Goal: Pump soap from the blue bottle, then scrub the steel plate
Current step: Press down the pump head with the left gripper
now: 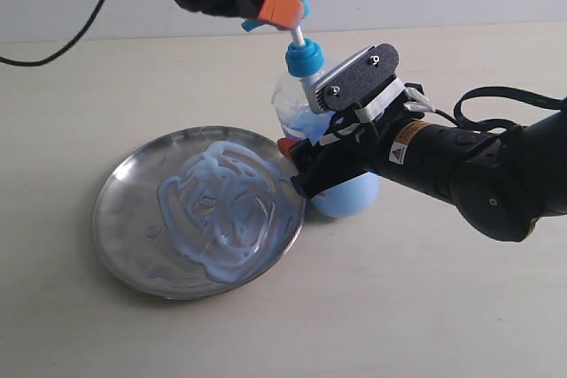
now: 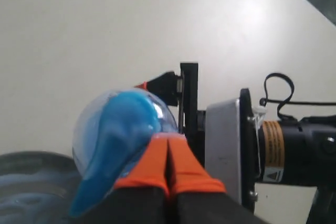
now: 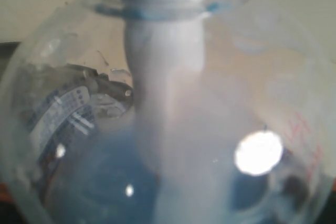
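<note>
Left gripper [image 1: 282,11]: orange fingers pressed together with nothing between them, tips resting on top of the pump head [image 2: 118,145] of the blue bottle [image 1: 294,104].

Right gripper [image 1: 306,161]: jaws spread wide round the bottle's body, one on each side, clamped on it. The right wrist view is filled by the clear wall and the dip tube, so it sits very close.

Bottle stands roughly upright on the table [image 1: 425,307], just beside the steel plate [image 1: 120,236], at the plate's right rim in the exterior view. The spout faces the plate. The plate already carries thick swirls of soap [image 1: 221,210] over most of its floor.

Risks, as judged:
1. Closed fingertips make a narrow contact on a rounded, slick pump head. An off-centre push could slide off it and tip the bottle toward the plate.
2. The round bottle wall gives the right jaws little flat surface to bear on. If the hold is light, the bottle may rotate and turn the spout off the plate — soap then lands on the table.
3. The bottle's base is touching or nearly touching the rim — cannot tell which. A shove could knock the plate out of place.
4. No scrubbing tool is visible, so how the scrub is to be done cannot be told.
</note>
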`<action>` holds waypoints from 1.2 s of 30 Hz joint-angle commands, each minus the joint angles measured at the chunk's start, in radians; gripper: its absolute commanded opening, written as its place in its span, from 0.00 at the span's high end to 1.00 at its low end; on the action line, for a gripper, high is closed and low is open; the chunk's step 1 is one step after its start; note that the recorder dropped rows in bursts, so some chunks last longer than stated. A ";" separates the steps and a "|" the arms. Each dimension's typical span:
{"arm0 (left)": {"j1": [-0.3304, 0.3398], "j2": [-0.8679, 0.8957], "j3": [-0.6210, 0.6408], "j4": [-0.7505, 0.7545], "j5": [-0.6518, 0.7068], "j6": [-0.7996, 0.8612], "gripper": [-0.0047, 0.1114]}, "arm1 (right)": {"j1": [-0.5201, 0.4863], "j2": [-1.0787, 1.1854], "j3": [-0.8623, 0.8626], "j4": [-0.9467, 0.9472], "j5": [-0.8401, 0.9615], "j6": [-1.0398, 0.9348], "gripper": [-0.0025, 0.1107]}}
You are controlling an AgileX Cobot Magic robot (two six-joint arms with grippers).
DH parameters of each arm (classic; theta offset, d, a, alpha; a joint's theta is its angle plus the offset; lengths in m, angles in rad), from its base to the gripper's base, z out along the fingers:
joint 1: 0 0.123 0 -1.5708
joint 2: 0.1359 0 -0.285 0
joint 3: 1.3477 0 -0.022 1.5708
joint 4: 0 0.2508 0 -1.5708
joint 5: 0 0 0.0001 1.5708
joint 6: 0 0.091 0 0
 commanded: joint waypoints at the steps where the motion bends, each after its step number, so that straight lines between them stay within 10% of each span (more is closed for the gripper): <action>1: -0.001 -0.059 -0.001 -0.010 -0.106 0.003 0.96 | 0.001 -0.019 -0.012 -0.013 -0.191 -0.004 0.98; 36: -0.001 0.065 -0.001 0.000 0.007 0.003 0.96 | 0.001 -0.019 -0.012 -0.024 -0.195 -0.013 0.98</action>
